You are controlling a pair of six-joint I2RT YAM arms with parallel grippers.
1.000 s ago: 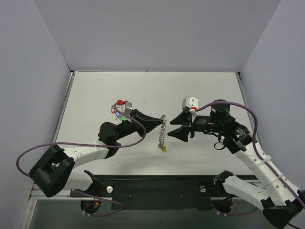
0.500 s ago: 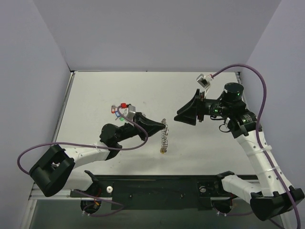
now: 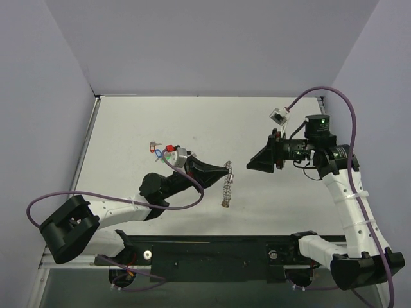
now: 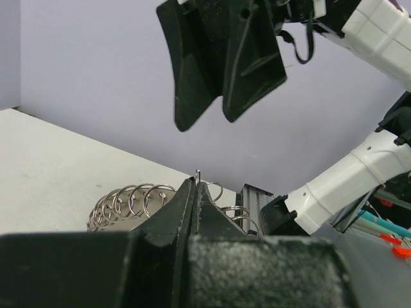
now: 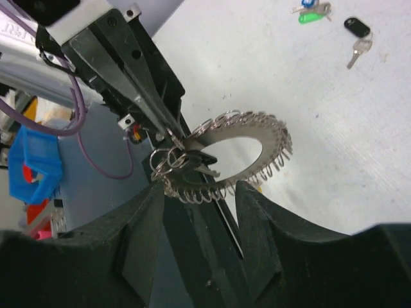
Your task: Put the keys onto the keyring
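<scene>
My left gripper (image 3: 227, 169) is shut on the keyring (image 3: 225, 187), a silver loop fringed with small rings that hangs edge-on below the fingertips. In the left wrist view the jaws (image 4: 195, 186) pinch its wire, with rings (image 4: 128, 202) fanned out to the left. My right gripper (image 3: 251, 165) is open and empty, a short way right of the ring. In the right wrist view the ring (image 5: 257, 138) faces me beyond the open fingers (image 5: 138, 231), with the dark left fingers pinching it. Loose keys (image 3: 160, 147) lie behind the left wrist; black-tagged (image 5: 356, 27) and green-tagged (image 5: 311, 16) ones show.
The black rail (image 3: 212, 247) with both arm bases runs along the near edge. Lilac walls (image 3: 45, 96) close in the left, back and right sides. The purple cable (image 3: 96, 196) loops over the left arm.
My right gripper has pulled back from the keyring, up and to the right, and stays open. My left gripper has carried the ring slightly to the right.
</scene>
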